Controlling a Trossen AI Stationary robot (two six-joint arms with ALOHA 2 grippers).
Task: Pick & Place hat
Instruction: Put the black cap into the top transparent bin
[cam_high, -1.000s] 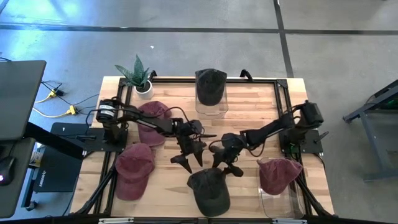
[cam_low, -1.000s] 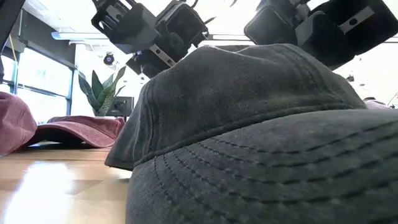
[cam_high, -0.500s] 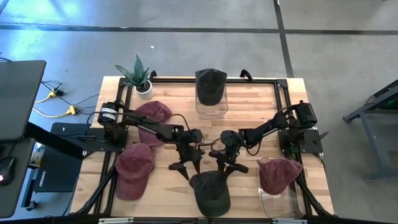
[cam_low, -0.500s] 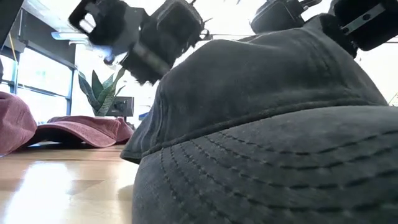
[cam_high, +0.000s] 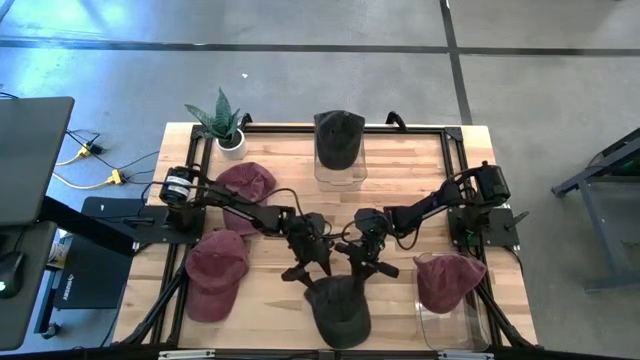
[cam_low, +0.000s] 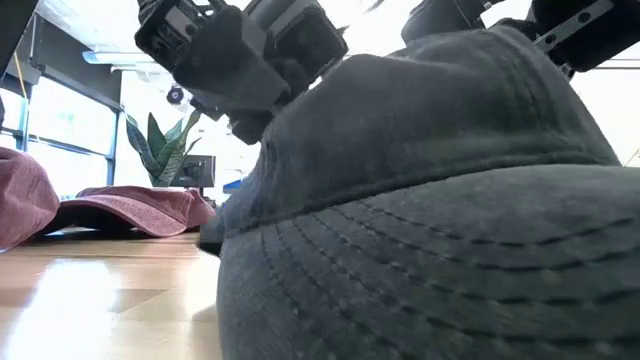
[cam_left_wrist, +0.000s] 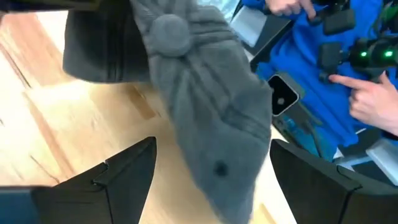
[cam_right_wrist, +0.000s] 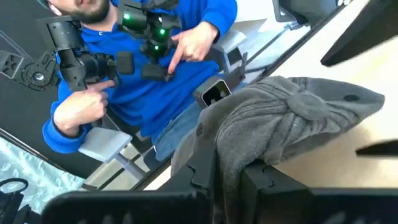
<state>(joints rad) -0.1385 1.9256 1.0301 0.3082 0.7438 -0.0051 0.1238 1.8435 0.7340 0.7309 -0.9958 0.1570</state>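
A dark grey hat lies near the table's front edge at the middle and fills the low view. Its brim points toward the near edge. My right gripper is at the crown's far right side, shut on its cloth. My left gripper is open at the crown's far left side. Its two fingers stand on either side of the bunched crown. I cannot tell whether they touch it. My right gripper pinches a raised fold of the crown's cloth between its two fingers, on the crown's far right side. The fingers slant down from the far right. The crown is drawn up into a ridge, and the brim stays on the table.
Two maroon hats lie on the table's left. A third maroon hat sits in a clear box at the near right. Another dark hat tops a clear box at the far middle, beside a potted plant. A person in blue stands beyond the near edge.
My right gripper has shut and taken hold of the dark hat's crown, and the cloth has bunched up into a ridge. My left gripper has gone toward the near edge and down, open, until its fingers stand on either side of the crown.
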